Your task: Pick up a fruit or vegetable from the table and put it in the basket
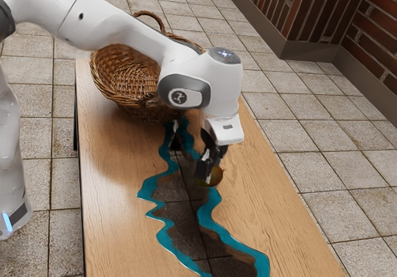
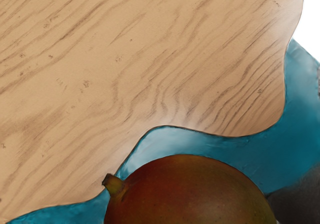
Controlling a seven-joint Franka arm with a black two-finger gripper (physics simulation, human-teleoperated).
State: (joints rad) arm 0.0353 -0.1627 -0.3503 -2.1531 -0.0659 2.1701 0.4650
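The mango (image 1: pixel 217 177) is showing at the gripper (image 1: pixel 209 175), between the table's (image 1: pixel 118 184) long edges, jaw state impossible to tell, and, likely being firm, weighty and slick-skinned, is calling for a hold across its middle.

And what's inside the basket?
Inside the basket, the woven inner wall shows toward the exterior view's left. The arm covers the rest, so can't tell what's there.

Reddish mango (image 2: pixel 190 194) outside wicker basket (image 1: pixel 124 82)
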